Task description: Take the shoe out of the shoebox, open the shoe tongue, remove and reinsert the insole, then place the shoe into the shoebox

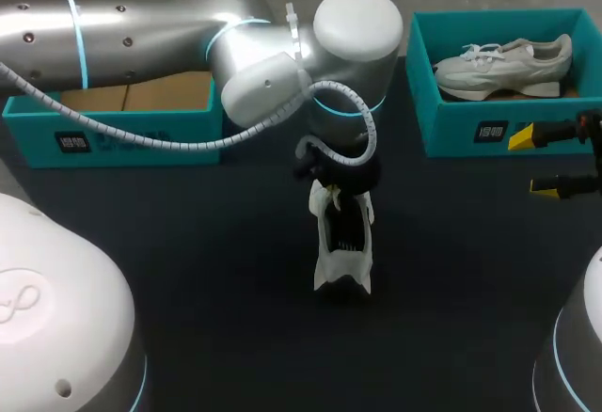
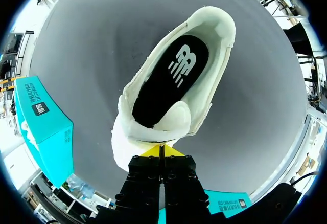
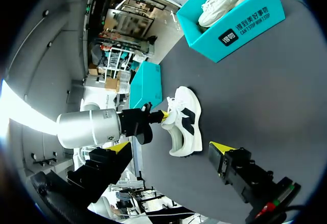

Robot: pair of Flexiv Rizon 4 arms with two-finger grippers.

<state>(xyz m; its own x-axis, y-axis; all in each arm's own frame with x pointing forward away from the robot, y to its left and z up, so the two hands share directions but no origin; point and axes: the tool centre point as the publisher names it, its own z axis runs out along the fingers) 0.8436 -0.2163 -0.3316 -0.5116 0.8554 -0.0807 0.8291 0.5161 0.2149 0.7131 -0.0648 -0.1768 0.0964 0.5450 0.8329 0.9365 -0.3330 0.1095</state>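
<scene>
Head view shows two shoeboxes at the far side of the dark surface (image 1: 188, 271). The left-hand teal cardboard shoebox (image 1: 113, 139) shows a plain brown inside, though the left arm crosses over it and hides part of it. The right-hand teal cardboard shoebox (image 1: 470, 134) holds a second white trainer (image 1: 503, 64), lying lengthwise with its toe towards the middle of the surface. The white low-top trainer (image 1: 343, 243) stands on its sole on the surface, nearer the robot than the boxes, roughly between them and outside both, heel towards the robot. The left gripper (image 2: 161, 150) comes down over the trainer's front, its yellow tips pinched narrowly together on the padded white tongue (image 2: 171, 119). The tongue stands lifted away from the opening, so the mouth of the trainer gapes. Inside, the black insole (image 2: 168, 81) with a pale logo lies flat, in sight from the tongue back to the heel. The right gripper (image 1: 533, 161) hangs near the right edge of the surface, just in front of the right-hand shoebox, its fingers spread wide and well apart from the trainer; in the right wrist view the trainer's side, with a black patch, lies ahead of it
</scene>
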